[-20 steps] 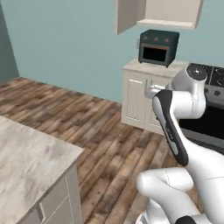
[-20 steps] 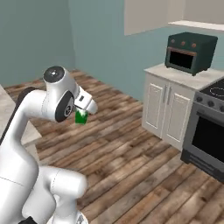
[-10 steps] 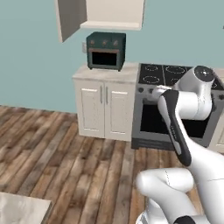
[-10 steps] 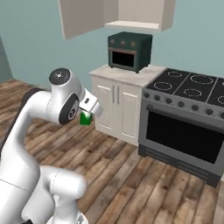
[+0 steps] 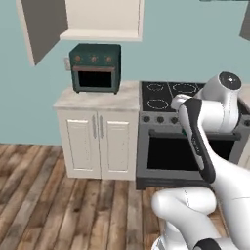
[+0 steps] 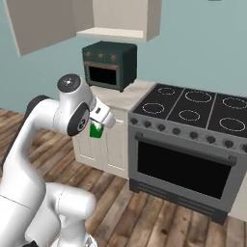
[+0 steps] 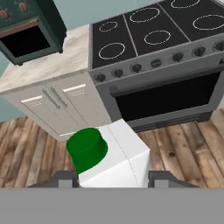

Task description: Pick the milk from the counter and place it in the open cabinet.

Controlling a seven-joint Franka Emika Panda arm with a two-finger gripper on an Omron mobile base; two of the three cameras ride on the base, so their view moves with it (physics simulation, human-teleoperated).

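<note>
In the hand view the milk (image 7: 114,162), a white carton with a green cap, sits between my two dark fingertips (image 7: 64,178), and my gripper (image 7: 113,177) is shut on it. In the right base view the gripper (image 6: 98,123) holds the carton's green cap (image 6: 96,130) at chest height, in front of the base cabinet. The open wall cabinet (image 6: 119,18) (image 5: 101,19) hangs above and beyond, its bare shelf well higher than the milk. In the left base view my own arm hides the milk. The large counter is out of view.
A dark green oven (image 5: 95,67) stands on a small marble top (image 5: 100,100) over a cream two-door base cabinet (image 5: 96,139), directly under the wall cabinet. The cabinet's door (image 5: 41,27) swings open to the left. A grey stove (image 6: 185,140) with black burners stands to the right.
The whole picture has shifted as the base moved: the oven, stove and wall cabinet now show closer and more head-on. The milk stays in the gripper.
</note>
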